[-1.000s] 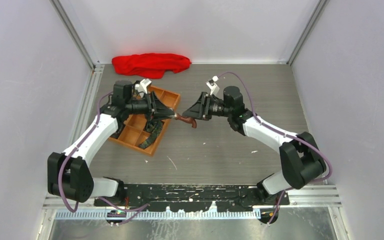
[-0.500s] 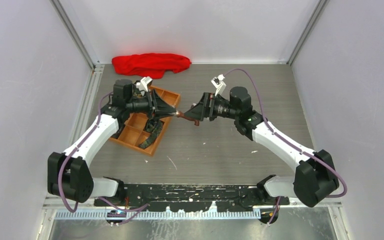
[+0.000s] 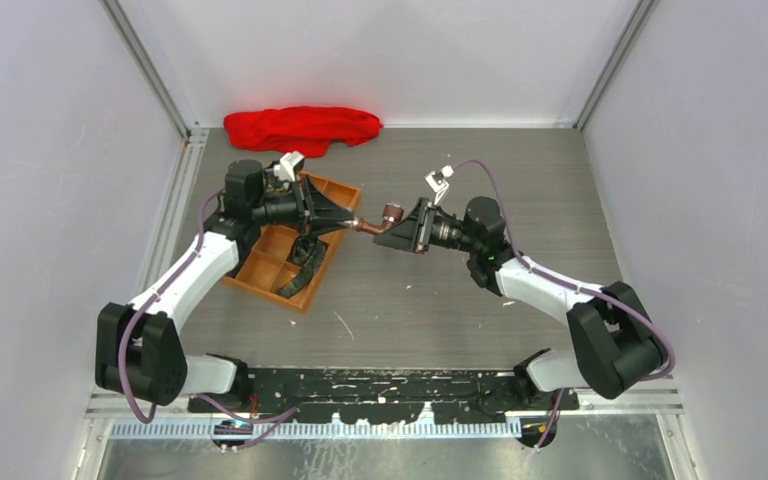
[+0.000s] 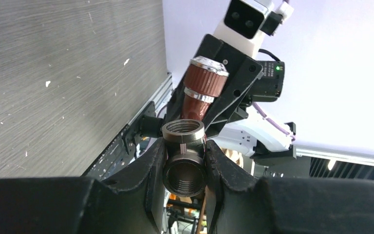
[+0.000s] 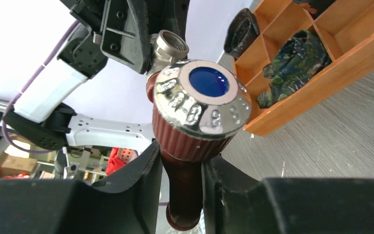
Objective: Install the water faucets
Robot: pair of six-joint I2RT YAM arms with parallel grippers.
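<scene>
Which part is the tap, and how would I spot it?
At the middle of the grey table, just right of the orange tray, the two arms meet. The tap is the reddish-brown piece in the right gripper; unlike the plain threaded fitting opposite, it has a shiny knob with a blue disc.

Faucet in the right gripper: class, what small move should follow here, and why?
Probably a slow twist of the right gripper, to thread the faucet into the fitting clamped in the left gripper. The two parts meet in mid-air, the faucet at one of the fitting's threaded openings. Whether the threads have caught is not visible.
</scene>
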